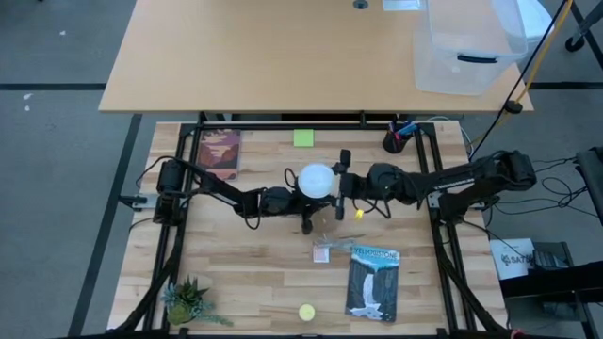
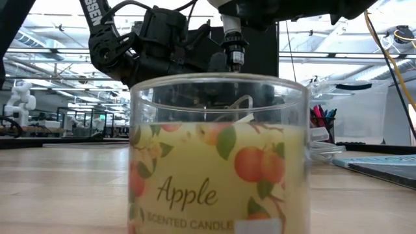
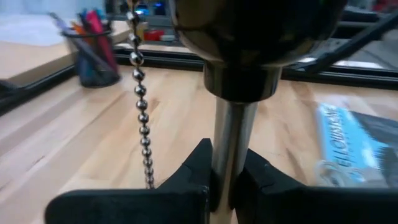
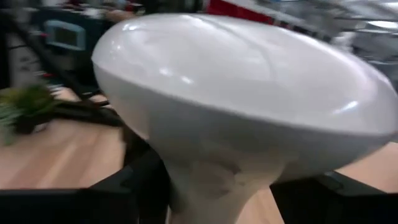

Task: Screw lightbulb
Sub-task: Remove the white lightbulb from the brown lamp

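The bulb (image 4: 249, 93) fills most of the frame, its white globe wide and glossy, tapering to a neck at 6 o'clock. The right gripper's (image 4: 217, 193) dark fingers (image 4: 134, 180) flank that neck on both sides. A small green plant (image 4: 22, 109) sits at 9 o'clock on the wooden table (image 4: 56, 155).

High cam looks straight down on whole table (image 1: 264, 282). Low cam sits at table level, candle jar (image 2: 218, 156) very close. Wrist cams close-up; both share lightbulb (image 4: 249, 106) area w/ high view.
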